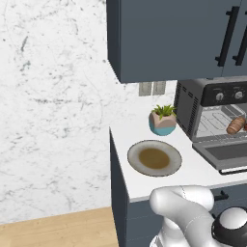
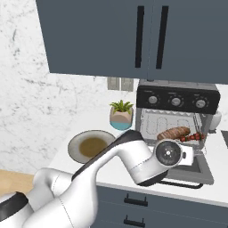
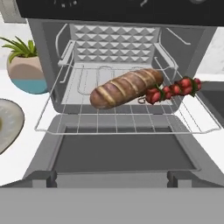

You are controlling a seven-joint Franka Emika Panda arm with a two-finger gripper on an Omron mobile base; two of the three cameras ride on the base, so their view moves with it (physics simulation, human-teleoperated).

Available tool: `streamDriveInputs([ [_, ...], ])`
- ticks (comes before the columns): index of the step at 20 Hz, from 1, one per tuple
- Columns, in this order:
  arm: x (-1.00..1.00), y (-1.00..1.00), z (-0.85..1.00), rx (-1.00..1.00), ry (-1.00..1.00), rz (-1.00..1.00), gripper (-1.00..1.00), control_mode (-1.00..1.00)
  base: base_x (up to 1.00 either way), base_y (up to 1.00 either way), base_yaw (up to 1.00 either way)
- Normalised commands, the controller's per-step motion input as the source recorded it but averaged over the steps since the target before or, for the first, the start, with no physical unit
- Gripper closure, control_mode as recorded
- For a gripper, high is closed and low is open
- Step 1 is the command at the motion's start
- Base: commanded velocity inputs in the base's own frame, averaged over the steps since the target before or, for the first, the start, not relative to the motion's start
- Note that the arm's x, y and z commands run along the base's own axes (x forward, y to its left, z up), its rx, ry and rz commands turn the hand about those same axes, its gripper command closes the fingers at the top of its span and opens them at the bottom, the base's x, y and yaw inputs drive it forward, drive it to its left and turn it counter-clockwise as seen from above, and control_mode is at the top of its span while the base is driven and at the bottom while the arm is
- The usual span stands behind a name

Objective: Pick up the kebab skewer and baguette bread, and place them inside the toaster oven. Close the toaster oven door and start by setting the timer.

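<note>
Glossy white arm (image 2: 124,156), thick and rounded, smooth shells all along. Dark grey bands at the joints. Round silver-grey cap (image 2: 168,153) with a dark ring on the near wrist joint. Another domed cap (image 1: 233,219), pale grey in a black collar, lower right. Black patch on the base shoulder (image 2: 11,209), bottom left.

White arm (image 2: 129,156) bent forward, elbow low; claw open, empty.
</note>
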Motion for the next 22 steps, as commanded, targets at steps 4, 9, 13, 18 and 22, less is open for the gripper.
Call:
streamDriveInputs([
  [4,0.00,0.00,0.00,0.00,0.00,0.00,-1.00,-1.00,0.00,0.00,0.00],
  [9,0.17,0.00,0.00,0.00,0.00,0.00,-1.00,-1.00,0.00,0.00,0.00],
  [13,0.16,0.00,-0.02,0.04,-0.01,0.00,-1.00,-1.00,0.00,0.00,0.00],
  [18,0.09,-0.06,-0.07,0.05,-0.05,0.00,-1.00,-1.00,0.00,0.00,0.00],
  [22,0.08,-0.19,-0.07,0.01,-0.12,0.01,-1.00,-1.00,0.00,0.00,0.00],
])
